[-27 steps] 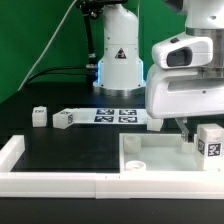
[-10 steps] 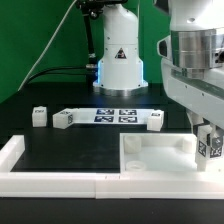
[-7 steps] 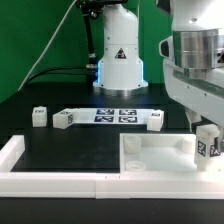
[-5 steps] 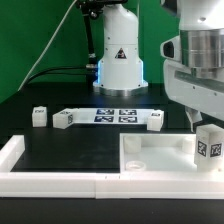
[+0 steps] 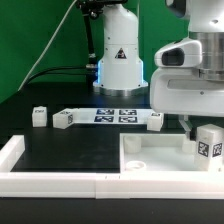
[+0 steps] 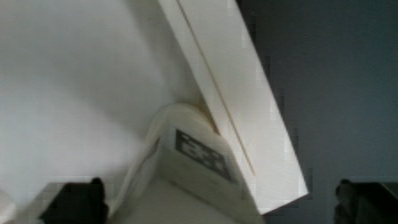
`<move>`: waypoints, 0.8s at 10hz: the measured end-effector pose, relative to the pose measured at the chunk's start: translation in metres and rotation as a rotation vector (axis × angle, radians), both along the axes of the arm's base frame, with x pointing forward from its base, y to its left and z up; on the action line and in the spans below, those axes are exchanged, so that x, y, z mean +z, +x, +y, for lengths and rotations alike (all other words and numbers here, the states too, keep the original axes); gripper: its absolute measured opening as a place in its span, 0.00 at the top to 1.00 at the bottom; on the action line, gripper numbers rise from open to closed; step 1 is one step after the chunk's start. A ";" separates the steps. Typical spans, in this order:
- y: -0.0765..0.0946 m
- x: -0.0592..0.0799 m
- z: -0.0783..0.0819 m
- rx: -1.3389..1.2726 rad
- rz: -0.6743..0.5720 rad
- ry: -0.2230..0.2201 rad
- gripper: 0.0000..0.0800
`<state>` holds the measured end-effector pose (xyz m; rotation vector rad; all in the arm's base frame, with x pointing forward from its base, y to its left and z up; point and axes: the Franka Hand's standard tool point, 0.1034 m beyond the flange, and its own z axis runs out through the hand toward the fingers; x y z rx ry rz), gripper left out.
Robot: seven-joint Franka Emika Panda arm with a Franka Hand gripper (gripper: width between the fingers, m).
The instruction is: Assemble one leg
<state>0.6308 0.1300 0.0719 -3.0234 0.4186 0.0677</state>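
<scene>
One leg (image 5: 208,142), a small white block with a black-and-white marker, stands upright on the near right corner of the large white panel (image 5: 155,158). My gripper (image 5: 198,126) hangs just above and beside it, open, with one dark finger (image 5: 188,124) showing at the leg's left. In the wrist view the leg (image 6: 196,160) rises between my two dark fingertips (image 6: 71,200), which stand wide apart near the panel's edge (image 6: 222,90). Three more legs (image 5: 39,117) (image 5: 63,119) (image 5: 156,120) lie on the black table.
The marker board (image 5: 115,115) lies flat behind the panel, between the loose legs. A white L-shaped rail (image 5: 50,180) borders the table's front and left. The arm's white base (image 5: 120,60) stands at the back, with cables to its left.
My gripper has turned its wrist, so the broad white body again faces the camera. The leg stays upright on the panel's corner.
</scene>
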 end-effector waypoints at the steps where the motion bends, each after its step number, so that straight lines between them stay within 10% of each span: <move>1: 0.000 0.000 -0.001 0.125 -0.013 -0.007 0.19; 8: 0.001 0.000 -0.006 0.754 -0.061 -0.023 0.19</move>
